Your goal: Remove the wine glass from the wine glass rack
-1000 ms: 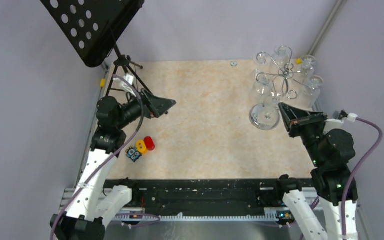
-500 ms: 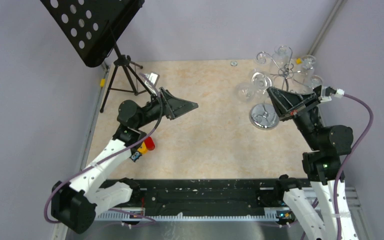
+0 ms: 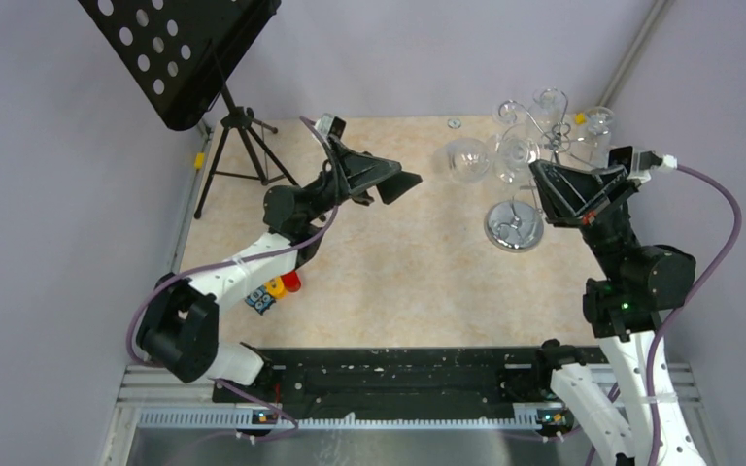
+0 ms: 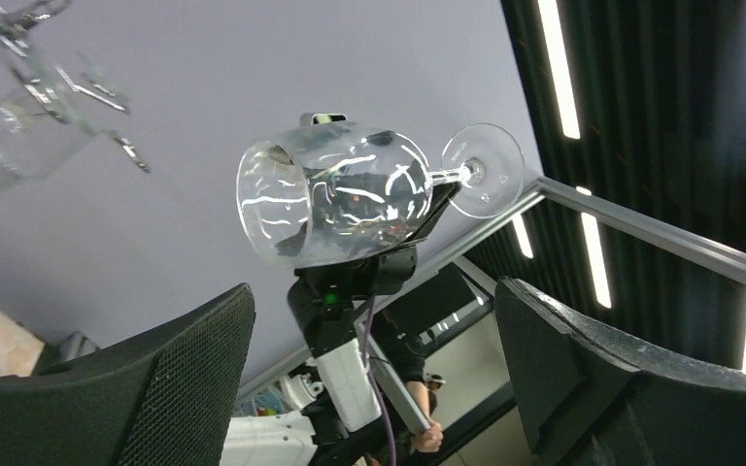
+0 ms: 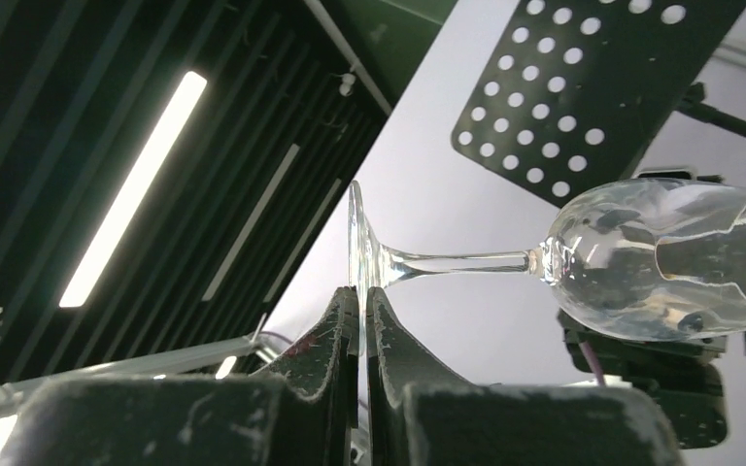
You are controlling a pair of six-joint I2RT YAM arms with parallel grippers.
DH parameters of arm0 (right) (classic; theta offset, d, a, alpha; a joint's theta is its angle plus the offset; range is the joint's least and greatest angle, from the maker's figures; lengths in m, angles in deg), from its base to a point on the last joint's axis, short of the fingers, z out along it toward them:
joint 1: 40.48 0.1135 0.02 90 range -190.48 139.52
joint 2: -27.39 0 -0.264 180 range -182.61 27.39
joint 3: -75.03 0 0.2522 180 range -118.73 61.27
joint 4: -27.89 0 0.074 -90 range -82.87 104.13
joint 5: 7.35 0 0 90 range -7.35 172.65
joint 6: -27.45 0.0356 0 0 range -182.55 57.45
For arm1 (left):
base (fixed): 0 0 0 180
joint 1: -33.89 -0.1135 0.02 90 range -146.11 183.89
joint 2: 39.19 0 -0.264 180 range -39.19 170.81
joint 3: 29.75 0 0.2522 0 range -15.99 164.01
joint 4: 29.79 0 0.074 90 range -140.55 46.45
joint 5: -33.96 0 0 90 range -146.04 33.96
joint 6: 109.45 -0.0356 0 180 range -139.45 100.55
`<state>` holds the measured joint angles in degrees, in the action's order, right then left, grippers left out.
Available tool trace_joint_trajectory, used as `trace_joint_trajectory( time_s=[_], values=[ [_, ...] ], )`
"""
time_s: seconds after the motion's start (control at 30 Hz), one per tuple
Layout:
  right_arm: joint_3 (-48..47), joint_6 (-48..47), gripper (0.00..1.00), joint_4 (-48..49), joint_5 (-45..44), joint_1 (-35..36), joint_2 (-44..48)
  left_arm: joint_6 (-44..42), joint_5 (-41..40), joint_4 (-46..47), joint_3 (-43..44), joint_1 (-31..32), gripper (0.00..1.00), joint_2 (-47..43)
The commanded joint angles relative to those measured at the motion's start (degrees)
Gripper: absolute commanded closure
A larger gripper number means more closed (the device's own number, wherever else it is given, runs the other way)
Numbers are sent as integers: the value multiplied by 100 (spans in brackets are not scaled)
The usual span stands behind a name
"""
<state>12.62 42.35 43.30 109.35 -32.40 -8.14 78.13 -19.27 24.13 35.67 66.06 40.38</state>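
Observation:
The chrome wine glass rack [image 3: 552, 136] stands at the back right on its round mirrored base [image 3: 513, 226], with other glasses still hanging on it. Its arms also show in the left wrist view [image 4: 53, 68]. My right gripper [image 3: 536, 173] is shut on the foot of a clear wine glass [image 3: 463, 160] and holds it on its side in the air, left of the rack, bowl pointing left. In the right wrist view the right gripper [image 5: 361, 296] pinches the foot of the wine glass [image 5: 661, 257]. My left gripper [image 3: 410, 180] is open and empty, just left of the bowl. In the left wrist view the left gripper [image 4: 374, 296] is below the wine glass [image 4: 335, 204].
A black perforated music stand [image 3: 185, 58] on a tripod [image 3: 238, 146] stands at the back left. Small red, yellow and blue toy pieces [image 3: 274, 286] lie near the left arm. A small round disc [image 3: 454, 123] lies at the back edge. Purple walls close both sides.
My right gripper has carried the wine glass up and left, away from the rack arms. My left arm has swung right and risen towards the glass bowl.

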Motion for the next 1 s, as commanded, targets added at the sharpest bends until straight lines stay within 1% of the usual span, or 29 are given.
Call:
trace_joint_trajectory(
  time_s=[0.0, 0.07, 0.23, 0.37, 0.5, 0.67, 0.83, 0.9, 0.97],
  values=[
    [-49, 407, 100, 1182, 62, -29, -29, 791, -150, 1378, 507, 246, 4, 381],
    [-49, 495, 100, 1287, 79, -31, -44, 867, -150, 1451, 658, 346, 5, 529],
    [15, 551, 100, 965, 106, -28, 74, 938, -153, 1502, 1009, 562, 9, 703],
    [194, 616, 100, 628, 88, -30, 211, 956, -114, 1540, 1203, 647, 23, 694],
    [356, 680, 100, 566, 20, -28, 291, 961, -19, 1603, 1317, 750, 38, 653],
    [521, 759, 100, 486, -72, -33, 335, 1082, 4, 1820, 1391, 800, 49, 630],
    [630, 839, 100, 381, -154, -27, 386, 1302, -173, 2450, 1465, 803, 58, 679],
    [612, 807, 100, 312, -156, -28, 394, 1328, -118, 2504, 1547, 817, 65, 675],
    [619, 789, 100, 278, -165, -26, 403, 1274, -72, 2486, 1571, 828, 70, 640]
  ],
)
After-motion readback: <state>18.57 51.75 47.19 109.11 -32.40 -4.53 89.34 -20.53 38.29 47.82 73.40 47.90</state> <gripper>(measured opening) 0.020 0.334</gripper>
